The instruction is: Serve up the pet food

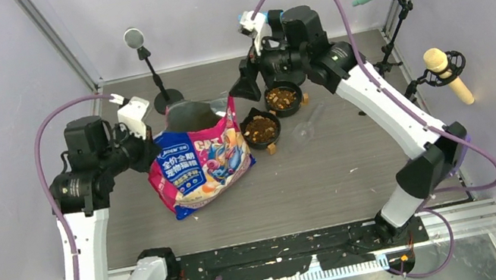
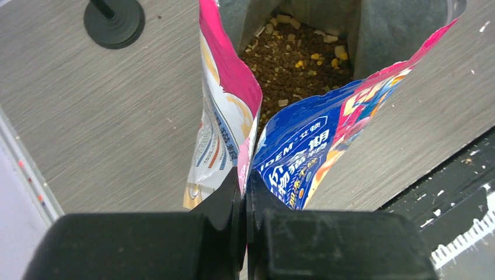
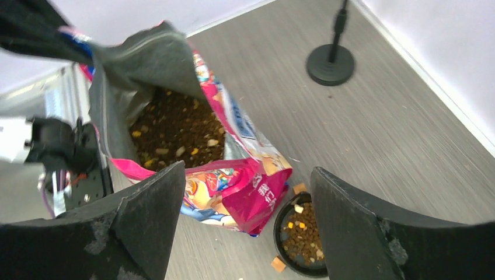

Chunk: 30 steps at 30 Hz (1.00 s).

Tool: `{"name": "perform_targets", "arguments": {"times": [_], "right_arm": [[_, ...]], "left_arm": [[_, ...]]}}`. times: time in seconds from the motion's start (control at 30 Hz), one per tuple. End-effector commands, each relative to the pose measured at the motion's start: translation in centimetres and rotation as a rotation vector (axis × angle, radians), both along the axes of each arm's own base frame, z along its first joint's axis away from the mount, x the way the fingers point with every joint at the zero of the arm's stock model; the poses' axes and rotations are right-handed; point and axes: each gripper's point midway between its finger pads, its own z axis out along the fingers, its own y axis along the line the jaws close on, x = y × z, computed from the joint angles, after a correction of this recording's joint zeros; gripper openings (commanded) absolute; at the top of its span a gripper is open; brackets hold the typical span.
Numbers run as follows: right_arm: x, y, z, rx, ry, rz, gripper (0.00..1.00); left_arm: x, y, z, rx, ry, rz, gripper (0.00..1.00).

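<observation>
While my left gripper pinches shut on the left rim of the glossy pink-and-blue printed bag, small brown kibble pellets show in its open mouth. Just right of the bag stand two filled round black bowls. Beyond them my right gripper hangs wide and empty, the bag's mouth to its left.

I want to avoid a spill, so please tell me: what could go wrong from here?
1. The glossy pink-and-blue printed bag is open, and only the shut left gripper pinches its edge. If that grip slips, the bag may sag and spill the small brown kibble.
2. The open right gripper hangs close to the bag's open rim. A careless move could knock it.
</observation>
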Motion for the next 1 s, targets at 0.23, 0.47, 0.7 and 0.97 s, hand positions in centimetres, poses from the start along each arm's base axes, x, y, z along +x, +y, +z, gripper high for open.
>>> {"name": "perform_targets", "arguments": {"times": [0.23, 0.47, 0.7, 0.97], "right_arm": [[-2.2, 1.7, -4.6, -0.14, -0.214, 0.468, 0.86], [-0.9, 2.5, -6.1, -0.12, -0.234, 0.542, 0.84], [0.0, 4.2, -6.3, -0.071, -0.259, 0.581, 0.8], [-1.7, 6.3, -6.5, -0.02, -0.249, 0.67, 0.72]], "left_arm": [[1.7, -1.6, 7.9, -0.108, -0.222, -0.196, 0.0], [1.9, -1.6, 7.3, -0.101, -0.178, -0.26, 0.0], [2.0, -1.5, 6.1, -0.064, -0.175, -0.286, 0.0], [2.7, -1.0, 5.6, -0.063, -0.153, -0.275, 0.0]]}}
